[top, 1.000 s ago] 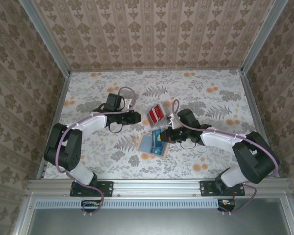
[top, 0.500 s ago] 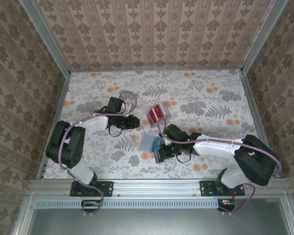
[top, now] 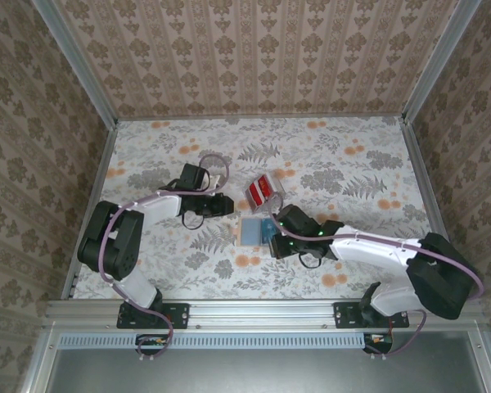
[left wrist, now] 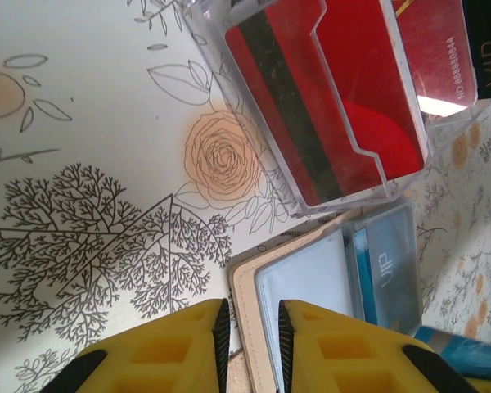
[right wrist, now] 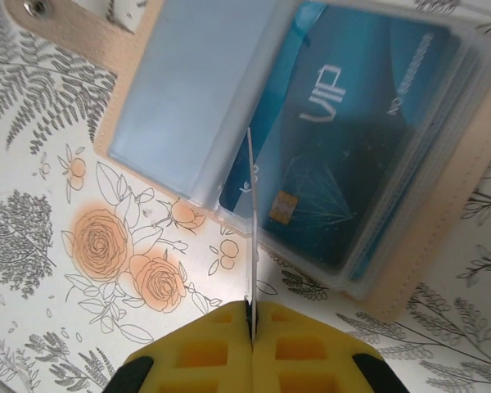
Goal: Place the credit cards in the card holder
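Looking down from above, the small tan leather-like folding card holder lies open on the floral-patterned worktop, bluish-grey inside facing up, near the middle and towards the front edge. Just beyond it sits the pile of glossy red rectangular credit cards, close to the holder but apart from it.

From the left wrist, those red credit cards rest inside a clear plastic case, a dark stripe running along the top one. The case's corner comes right up beside the open card holder, where a blue card marked VIP is tucked in a sleeve. The left gripper hangs low over the holder's tan edge, jaws a narrow slit apart with nothing pinched between them; from overhead the left gripper sits just off the holder's far-left corner.

Over to the right gripper: jaws pressed together, clamped on a thin flat thing seen edge-on. It looks like a blue credit card, though at this angle I can't be sure. Behind it the card holder spreads wide, metal snap stud on its flap, the blue VIP card showing through the plastic. Overhead, the right gripper sits at the holder's right edge.
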`<state>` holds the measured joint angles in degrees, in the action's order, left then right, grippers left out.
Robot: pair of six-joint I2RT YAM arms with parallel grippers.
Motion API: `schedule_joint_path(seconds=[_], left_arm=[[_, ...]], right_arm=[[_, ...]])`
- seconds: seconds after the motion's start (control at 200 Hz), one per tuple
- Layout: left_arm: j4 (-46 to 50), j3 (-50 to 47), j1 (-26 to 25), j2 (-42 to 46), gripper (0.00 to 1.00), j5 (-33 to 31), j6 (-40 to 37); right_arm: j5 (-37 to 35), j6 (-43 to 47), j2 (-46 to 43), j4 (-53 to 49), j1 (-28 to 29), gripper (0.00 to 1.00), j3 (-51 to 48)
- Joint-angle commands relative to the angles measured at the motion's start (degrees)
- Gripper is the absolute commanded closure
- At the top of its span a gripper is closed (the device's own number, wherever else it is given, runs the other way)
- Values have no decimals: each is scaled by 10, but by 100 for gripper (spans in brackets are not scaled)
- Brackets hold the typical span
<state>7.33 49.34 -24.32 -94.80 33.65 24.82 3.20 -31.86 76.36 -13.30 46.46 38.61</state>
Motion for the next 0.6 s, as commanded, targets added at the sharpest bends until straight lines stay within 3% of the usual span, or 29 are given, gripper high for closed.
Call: schedule_joint_path(seconds=[0.0, 0.195, 0.38, 0.595], left_arm=[[-16, -9, 2, -10, 75, 17, 6], [-27, 0, -4, -23, 75, 27, 11], [-29, 2, -14, -31, 75, 28, 11], [-31, -16, -23, -22, 75, 28, 10]], right_arm=[[55, -8, -47, 27, -43, 96, -34], [175, -54, -52, 143, -121, 95, -57], [237, -40, 12, 157, -148, 94, -17], [285, -86, 105, 222, -156, 93, -5]])
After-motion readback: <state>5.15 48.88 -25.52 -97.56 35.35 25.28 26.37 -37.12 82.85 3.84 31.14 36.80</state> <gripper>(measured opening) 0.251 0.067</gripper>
